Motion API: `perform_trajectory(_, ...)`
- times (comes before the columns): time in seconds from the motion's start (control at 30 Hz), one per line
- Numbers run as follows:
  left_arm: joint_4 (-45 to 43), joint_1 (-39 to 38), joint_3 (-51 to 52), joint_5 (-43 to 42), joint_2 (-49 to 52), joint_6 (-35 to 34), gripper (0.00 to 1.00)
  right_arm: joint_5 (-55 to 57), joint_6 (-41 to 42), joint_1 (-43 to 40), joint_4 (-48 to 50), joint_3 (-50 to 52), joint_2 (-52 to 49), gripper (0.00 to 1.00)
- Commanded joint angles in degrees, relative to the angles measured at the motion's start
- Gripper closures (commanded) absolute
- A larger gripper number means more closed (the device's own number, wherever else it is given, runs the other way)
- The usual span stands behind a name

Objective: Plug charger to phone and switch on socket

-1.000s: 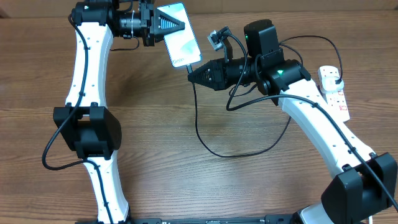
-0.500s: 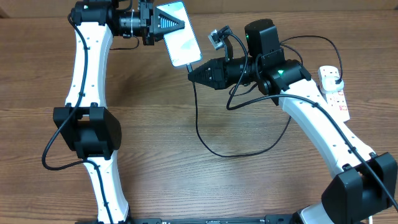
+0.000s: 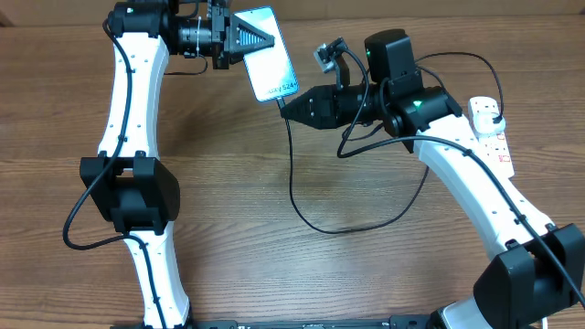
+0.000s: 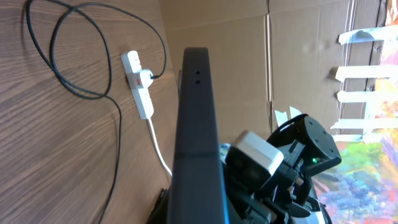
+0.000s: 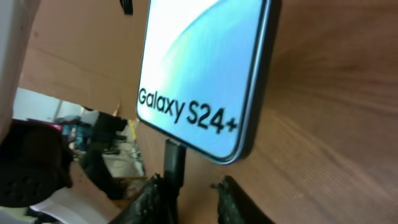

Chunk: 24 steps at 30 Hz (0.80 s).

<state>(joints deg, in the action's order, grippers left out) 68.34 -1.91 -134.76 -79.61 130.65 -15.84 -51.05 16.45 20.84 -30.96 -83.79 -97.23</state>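
Observation:
My left gripper (image 3: 259, 40) is shut on the phone (image 3: 268, 62) and holds it in the air at the table's far side, with its light-blue "Galaxy S24+" screen (image 5: 199, 68) facing up. The charger's black connector tip (image 5: 175, 163) sits in the phone's bottom edge. My right gripper (image 3: 286, 103) is right below that edge with its fingers (image 5: 189, 186) apart; the connector rests against the left finger. The black cable (image 3: 292, 187) loops over the table to its white plug (image 3: 494, 120) in the white socket strip (image 3: 496, 146). The left wrist view shows the phone's dark side (image 4: 199, 124) and the strip (image 4: 138, 87).
The cable's loop (image 3: 356, 227) lies on the wood between the two arms. The strip's thick white cord (image 4: 160, 152) runs off toward the right arm's base. A cardboard wall (image 4: 249, 62) stands behind the table.
The phone stayed nearly still with the left gripper, and the right gripper moved a little right.

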Motion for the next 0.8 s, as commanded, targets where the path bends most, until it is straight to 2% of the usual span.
perform_trajectory(0.0, 0.6, -0.7, -0.5, -3.8, -0.3, 1.1, 0.96, 3.8, -0.2, -1.7, 0.0, -1.7, 1.9, 0.7)
perform_trajectory(0.13, 0.6, -0.6, -0.5, -3.8, -0.3, 1.1, 0.96, 3.8, -0.4, -1.7, -1.7, -1.7, 1.9, 0.69)
perform_trajectory(0.33, 0.4, -0.3, -0.5, -3.8, -0.3, 1.1, 0.96, -2.4, -4.7, -1.7, -4.0, -1.7, 1.8, 0.58)
perform_trajectory(0.57, 0.4, 1.0, -0.5, -3.8, -0.3, 1.1, 0.96, -12.6, -9.2, -2.9, -4.3, -1.7, 1.6, 0.58)
perform_trajectory(0.63, 0.4, 1.2, -0.5, -4.0, -0.3, 1.1, 0.96, -19.1, -11.5, -3.0, -4.3, -1.7, -1.0, 0.61)
perform_trajectory(0.77, 0.4, 1.2, -0.5, -4.0, -0.3, 1.1, 0.96, -24.1, -11.8, -3.0, -3.0, -1.7, -5.4, 0.63)
